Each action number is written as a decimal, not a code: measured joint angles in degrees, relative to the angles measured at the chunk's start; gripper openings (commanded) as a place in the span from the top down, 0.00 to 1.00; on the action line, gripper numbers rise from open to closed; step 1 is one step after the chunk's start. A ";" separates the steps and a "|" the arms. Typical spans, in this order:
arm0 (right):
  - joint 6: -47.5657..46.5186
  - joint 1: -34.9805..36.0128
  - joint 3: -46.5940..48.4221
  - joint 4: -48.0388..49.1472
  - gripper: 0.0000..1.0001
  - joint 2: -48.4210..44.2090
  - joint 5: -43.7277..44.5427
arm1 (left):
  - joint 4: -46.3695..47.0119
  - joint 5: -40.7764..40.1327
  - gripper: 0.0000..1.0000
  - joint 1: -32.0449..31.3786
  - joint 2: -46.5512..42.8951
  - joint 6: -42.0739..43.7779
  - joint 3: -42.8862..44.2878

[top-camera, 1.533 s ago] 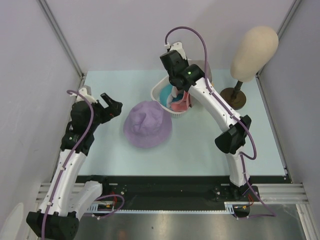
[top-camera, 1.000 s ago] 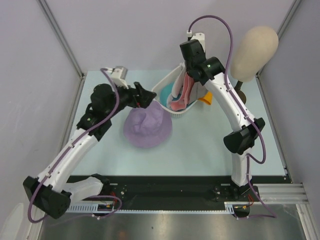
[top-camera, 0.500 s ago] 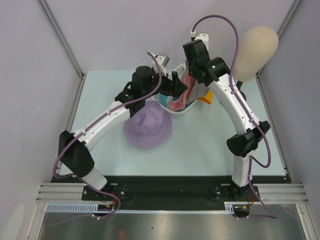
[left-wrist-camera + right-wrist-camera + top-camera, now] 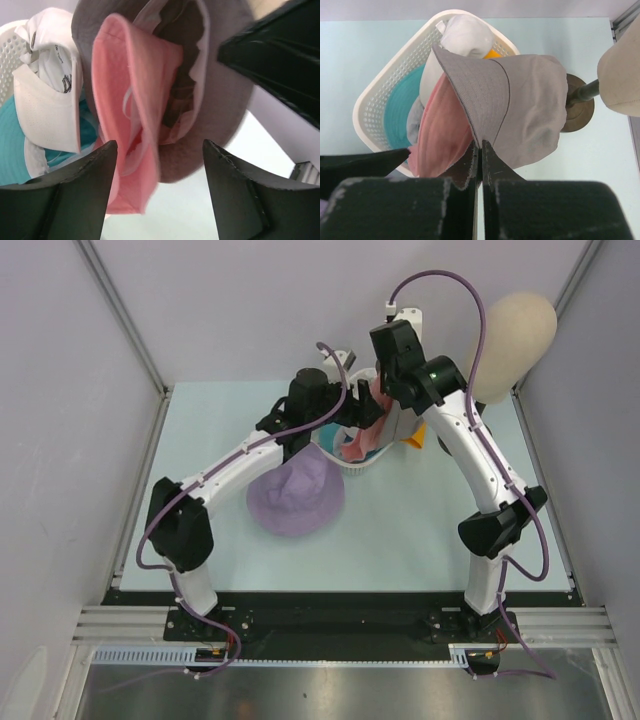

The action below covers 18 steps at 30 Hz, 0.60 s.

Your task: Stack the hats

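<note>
My right gripper (image 4: 480, 145) is shut on the brim of a grey bucket hat (image 4: 530, 100), holding it above the white basket (image 4: 380, 80). A pink hat (image 4: 442, 135) hangs nested against the grey one. My left gripper (image 4: 160, 147) is open, and the pink hat's (image 4: 125, 100) lower edge hangs between its fingers, beside the grey hat (image 4: 220, 100). A teal hat (image 4: 397, 107) and a bit of an orange hat (image 4: 492, 53) lie in the basket. The lavender hat (image 4: 295, 490) sits crown up on the table, in front of the basket (image 4: 325, 412).
A white cap (image 4: 465, 32) with a black logo lies in the basket. The beige mannequin head (image 4: 510, 335) stands on its round base (image 4: 577, 112) at the back right. Grey walls close in the table on the left, back and right.
My left arm has swung from the table's left side, over the lavender hat, to the basket, and its jaws have narrowed a little. My right gripper has lifted the grey and pink hats slightly.
</note>
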 measured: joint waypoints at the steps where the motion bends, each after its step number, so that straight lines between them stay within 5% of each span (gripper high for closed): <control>1: 0.04 0.00 -0.11 -0.07 1.00 0.00 -0.02 | -0.04 -0.09 0.40 0.00 0.94 0.00 0.37; 2: 0.07 0.00 -0.20 -0.20 1.00 0.00 -0.02 | -0.07 -0.17 0.49 -0.02 1.53 -0.24 0.59; 3: 0.09 0.02 -0.24 -0.28 1.00 0.00 -0.02 | -0.07 -0.20 0.73 -0.02 2.25 -0.35 0.79; 5: 0.09 0.04 -0.26 -0.68 1.00 -0.04 0.09 | -0.11 -0.20 0.98 -0.04 3.43 -0.83 1.18; 18: -0.96 -0.98 -0.26 -3.89 1.00 -5.79 5.75 | -2.80 -8.07 1.00 -0.20 5.35 -0.70 5.11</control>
